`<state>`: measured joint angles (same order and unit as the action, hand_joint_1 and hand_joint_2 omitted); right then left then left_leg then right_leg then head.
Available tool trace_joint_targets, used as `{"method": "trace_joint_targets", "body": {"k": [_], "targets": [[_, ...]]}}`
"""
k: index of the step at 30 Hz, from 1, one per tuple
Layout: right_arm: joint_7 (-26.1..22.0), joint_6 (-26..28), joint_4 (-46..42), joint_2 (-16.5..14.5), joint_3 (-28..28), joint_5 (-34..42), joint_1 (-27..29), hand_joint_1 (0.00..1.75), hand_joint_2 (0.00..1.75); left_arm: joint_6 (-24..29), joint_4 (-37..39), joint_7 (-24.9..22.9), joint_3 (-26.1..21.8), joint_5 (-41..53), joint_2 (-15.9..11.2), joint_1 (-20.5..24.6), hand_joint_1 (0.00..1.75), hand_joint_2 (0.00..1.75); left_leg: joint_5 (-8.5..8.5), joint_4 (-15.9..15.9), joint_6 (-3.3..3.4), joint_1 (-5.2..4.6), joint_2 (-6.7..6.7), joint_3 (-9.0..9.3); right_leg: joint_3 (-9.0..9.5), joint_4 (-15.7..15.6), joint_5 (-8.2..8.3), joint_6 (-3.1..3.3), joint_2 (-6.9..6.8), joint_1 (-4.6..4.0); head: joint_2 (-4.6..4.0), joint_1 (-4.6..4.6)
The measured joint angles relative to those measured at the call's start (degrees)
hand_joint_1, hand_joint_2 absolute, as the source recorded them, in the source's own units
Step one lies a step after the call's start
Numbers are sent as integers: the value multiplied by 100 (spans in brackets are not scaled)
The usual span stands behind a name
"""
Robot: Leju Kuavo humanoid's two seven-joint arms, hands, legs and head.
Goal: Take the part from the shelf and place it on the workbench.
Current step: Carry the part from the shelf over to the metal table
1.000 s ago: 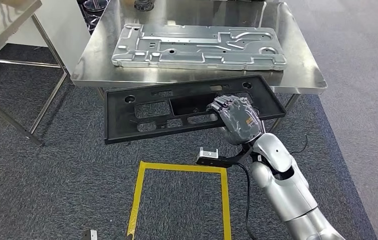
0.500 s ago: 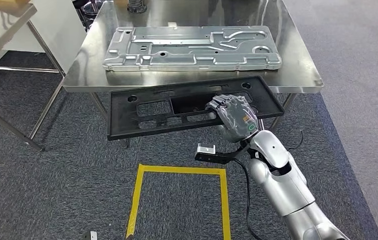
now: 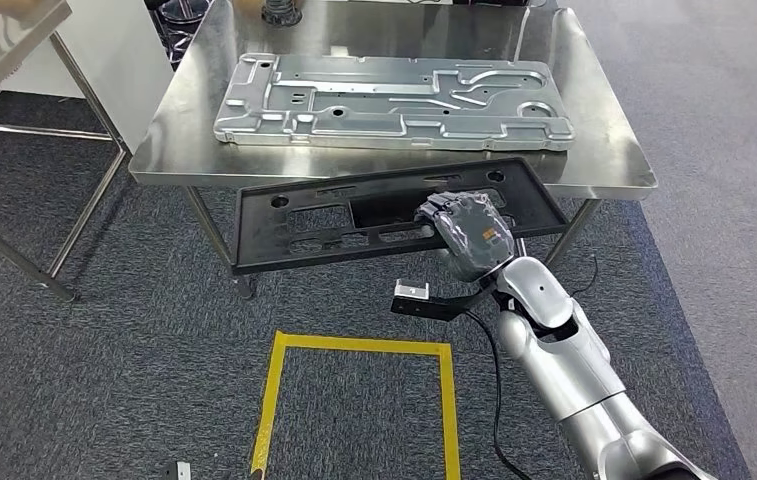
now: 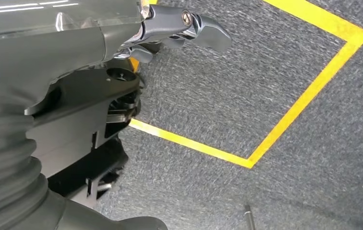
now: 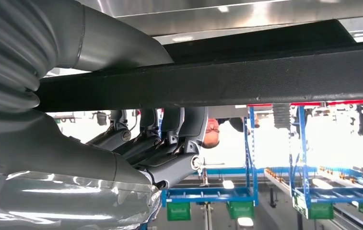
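Head view: the right hand grips the black plastic part at an inner cutout near its right end. The part hangs level in the air, its far edge overlapping the near edge of the steel surface in view and slightly above it. A grey metal plate lies on that surface.

Left wrist view: the left hand hangs over carpet with yellow floor tape; its fingers curl loosely, holding nothing.

Right wrist view: the fingers wrap the part's dark rail.

Judgement: the part looks light and stiff, though long; an off-centre hold invites sagging and twisting. A central cutout offers better balance.
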<state>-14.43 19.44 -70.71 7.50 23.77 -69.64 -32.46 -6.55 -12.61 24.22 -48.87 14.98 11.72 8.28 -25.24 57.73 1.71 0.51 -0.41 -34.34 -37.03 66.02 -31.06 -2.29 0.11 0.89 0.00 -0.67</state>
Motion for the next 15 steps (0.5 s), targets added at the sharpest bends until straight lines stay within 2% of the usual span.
{"method": "trace_joint_targets", "body": {"k": [1,2,3,4,6,7,8,10,12,14,15], "targets": [[0,0,63,0,0,-15,-16,175,175,-3,0,0,1,2,0,2,0,175,-10,2,13,-1,1,5,-222,387,-128,-14,0,2,0,-1],[-1,1,128,0,1,-30,-22,175,175,-7,0,0,2,4,0,2,0,175,-22,7,20,-3,-2,11,-403,671,-177,-26,-1,8,0,-2],[-1,2,189,0,1,-45,-27,175,175,-10,0,0,3,4,0,1,0,175,-37,15,21,-3,-8,20,-500,775,-126,-33,-2,15,0,0],[-3,3,245,0,1,-62,-39,175,175,-13,0,0,5,7,1,0,0,175,-57,28,15,-2,-19,34,-486,651,32,-32,-3,24,0,0],[-7,3,347,-1,1,-98,-102,175,175,-16,0,-1,13,14,4,-3,0,175,-114,62,-16,-4,-37,76,-197,-70,463,-7,-8,35,0,1],[-9,2,401,-7,2,-116,-155,175,175,-17,0,-1,17,18,7,0,0,175,-145,82,-42,-13,-41,88,-51,-416,600,15,-10,25,0,-3],[-9,-1,456,-16,3,-132,-211,175,175,-18,-1,-2,21,20,8,4,0,175,-167,91,-73,-21,-40,96,47,-643,665,39,-9,11,0,-7],[-9,-12,573,-40,7,-153,-317,175,175,-19,-1,-8,26,22,9,12,0,175,-188,76,-136,-31,-36,107,91,-749,640,91,2,-21,0,-13],[-3,-31,685,-60,8,-172,-404,175,175,-20,-1,-18,31,23,8,12,0,175,-229,83,-198,-30,-28,124,131,-782,636,154,8,5,0,-15],[2,-54,792,-98,9,-185,-514,175,175,-20,-1,-27,33,23,7,19,0,175,-418,425,-252,-25,-13,-20,187,-828,632,218,7,35,0,-29],[1,-64,848,-122,9,-189,-570,175,175,-20,0,-31,33,23,7,23,0,175,-564,765,-272,-16,-6,-187,206,-833,620,241,8,30,-1,-33]]}}
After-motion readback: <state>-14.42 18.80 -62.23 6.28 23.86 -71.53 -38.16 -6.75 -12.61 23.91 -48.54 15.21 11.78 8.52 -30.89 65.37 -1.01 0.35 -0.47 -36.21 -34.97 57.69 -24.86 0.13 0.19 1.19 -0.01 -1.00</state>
